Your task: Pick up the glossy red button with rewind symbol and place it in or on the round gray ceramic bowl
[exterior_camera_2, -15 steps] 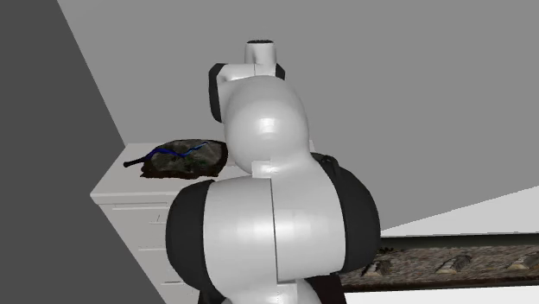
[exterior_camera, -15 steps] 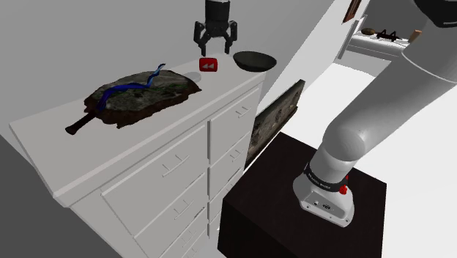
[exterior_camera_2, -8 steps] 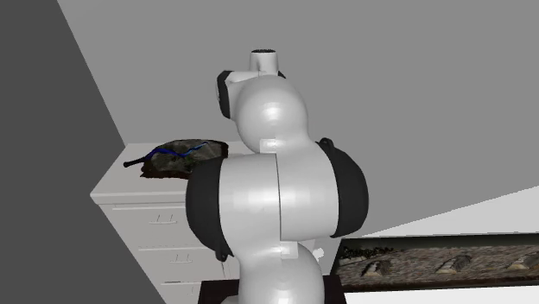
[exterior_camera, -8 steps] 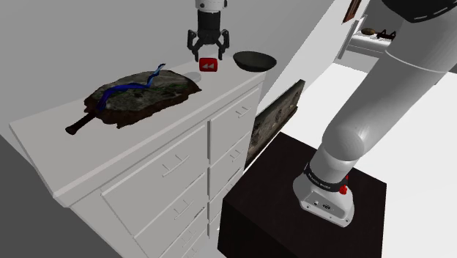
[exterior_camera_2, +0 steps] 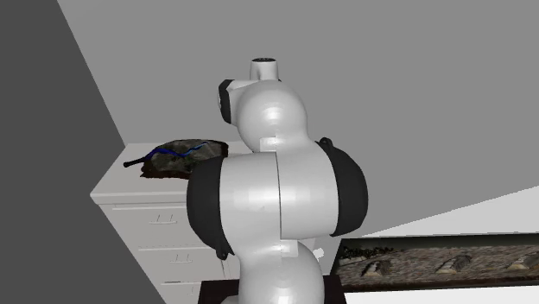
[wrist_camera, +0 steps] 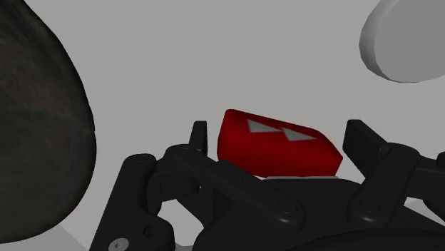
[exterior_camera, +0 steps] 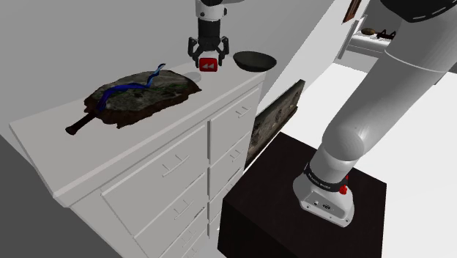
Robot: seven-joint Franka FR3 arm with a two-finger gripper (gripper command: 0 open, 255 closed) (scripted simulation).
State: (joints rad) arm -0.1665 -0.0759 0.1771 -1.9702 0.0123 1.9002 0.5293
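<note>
Mottled dark slab (exterior_camera: 143, 91) lies nearest on the white dresser (exterior_camera: 220, 91) top. Past it, gripper (exterior_camera: 208, 56) sits low over the red button (wrist_camera: 274, 142), fingers (wrist_camera: 362, 142) spread wide on either side of it. Button flat on the dresser; probably no contact, hard to tell. Round bowl (exterior_camera: 255, 60) beyond, apart.

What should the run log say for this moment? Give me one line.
phase: pre-grasp | claw: open, astride red button | button: flat on dresser, not clasped | bowl: on dresser, apart from button
</note>
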